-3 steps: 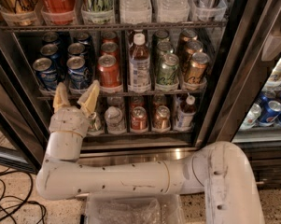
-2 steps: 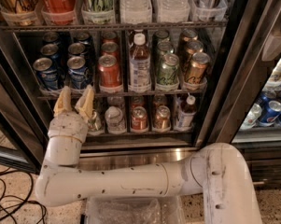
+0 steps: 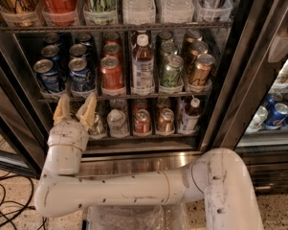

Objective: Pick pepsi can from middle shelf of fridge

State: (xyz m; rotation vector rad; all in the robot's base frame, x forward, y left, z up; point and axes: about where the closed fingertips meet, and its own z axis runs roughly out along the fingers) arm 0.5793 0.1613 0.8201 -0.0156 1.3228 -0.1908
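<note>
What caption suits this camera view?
Open two-finger gripper hovers below blue aluminium pepsi cans on the dark wire middle shelf of the glass-door fridge.

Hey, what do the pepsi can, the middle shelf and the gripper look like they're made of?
Pepsi can: likely aluminium, glossy blue print, silvery top. Middle shelf: thin dark wire, probably coated metal. Gripper, just below that shelf at left: jaws open, tan, matte, possibly rubbery.
</note>
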